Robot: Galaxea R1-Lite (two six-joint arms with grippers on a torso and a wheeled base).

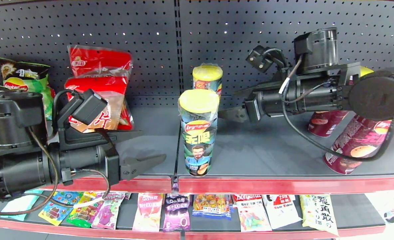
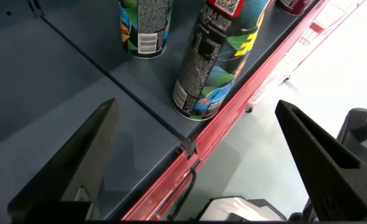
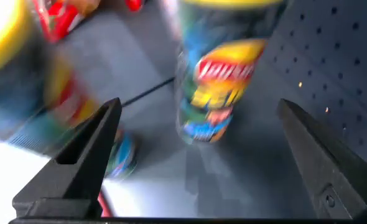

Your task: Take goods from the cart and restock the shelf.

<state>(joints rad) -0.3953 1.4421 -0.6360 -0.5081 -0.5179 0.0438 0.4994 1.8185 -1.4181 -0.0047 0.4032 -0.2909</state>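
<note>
Glossy, yellow-lidded cylindrical can (image 1: 198, 133) stands upright; matte grey shelf (image 1: 267, 150) beneath.

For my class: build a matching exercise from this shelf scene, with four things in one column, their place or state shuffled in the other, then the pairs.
Things
1. front yellow-lidded can
2. maroon cans
3. red snack bags
4. left gripper

Place or state
A. open, holding nothing
B. upright, at the right end of the shelf
C. upright, at the shelf's front edge
D. standing at the back left

Pairs: 1-C, 2-B, 3-D, 4-A.
</note>
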